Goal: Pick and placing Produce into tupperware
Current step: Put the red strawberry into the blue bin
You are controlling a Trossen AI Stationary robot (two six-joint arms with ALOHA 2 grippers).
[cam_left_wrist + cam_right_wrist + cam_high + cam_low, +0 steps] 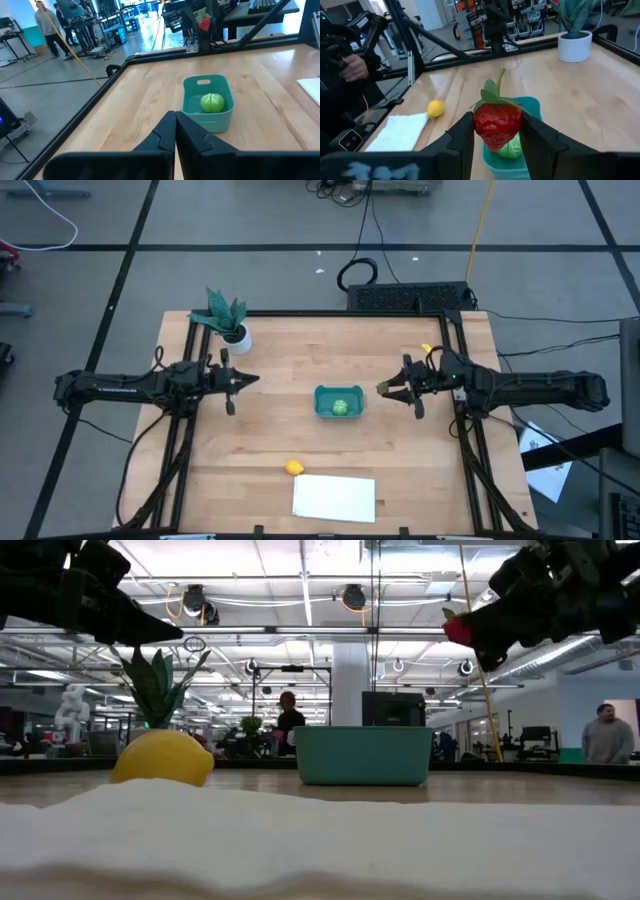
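Observation:
The teal tub (339, 402) sits mid-table with the round green produce (340, 408) inside it; both also show in the left wrist view, tub (208, 104) and green ball (212, 102). The yellow lemon (293, 468) lies on the wood near the white sheet. My right gripper (388, 389) hovers above the table just right of the tub, shut on the red strawberry-like fruit (497, 124). My left gripper (255, 379) is shut and held above the table left of the tub, touching nothing. My right gripper pinches the red fruit's body (479, 125) between its two fingers, one on each side. The fruit is lifted clear of the table, with its green leaves and stem (499, 85) pointing up past the fingers. The low view shows it at the fingertips (458, 631), high above the tub.
A potted plant in a white pot (230, 327) stands at the table's far left. The flat white sheet (334, 498) lies at the near edge. Black frame rails run along both table sides. People stand in the room beyond the table.

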